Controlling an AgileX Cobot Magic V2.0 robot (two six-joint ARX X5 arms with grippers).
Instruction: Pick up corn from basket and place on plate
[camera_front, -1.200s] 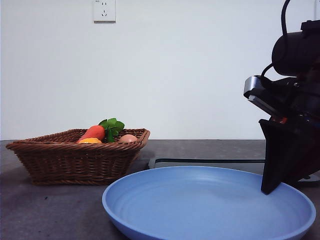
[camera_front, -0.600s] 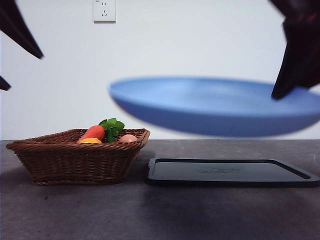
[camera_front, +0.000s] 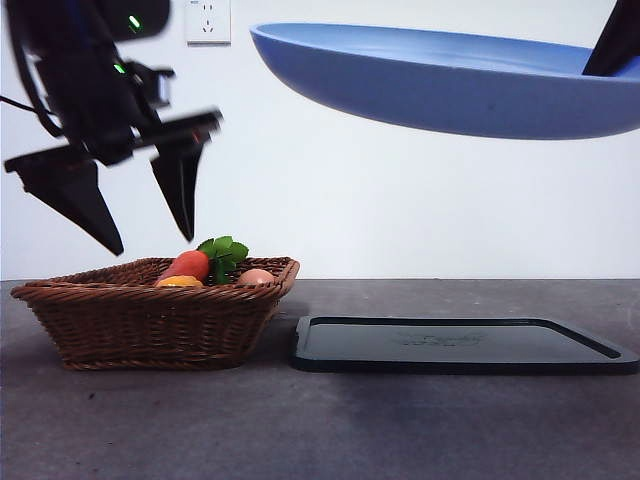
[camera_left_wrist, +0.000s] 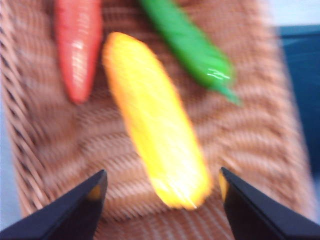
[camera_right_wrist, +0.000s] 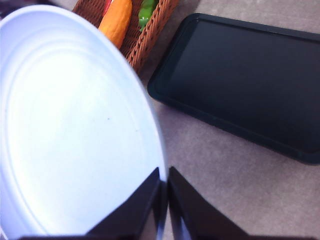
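Left gripper (camera_front: 140, 235), jaws wide, hovers upper left above the basket (camera_front: 150, 320)'s corn (camera_left_wrist: 155, 120); right gripper (camera_right_wrist: 164, 187) pinches the plate (camera_front: 450, 85) aloft.

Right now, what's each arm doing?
Left gripper open above basket, over corn. Right gripper shut on plate, held high. Nothing blocking.

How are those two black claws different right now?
The left gripper hangs open and empty above the basket, jaws spread over the corn. The right gripper is shut on the rim of the plate, holding it high over the tray. Both have two black jaws.
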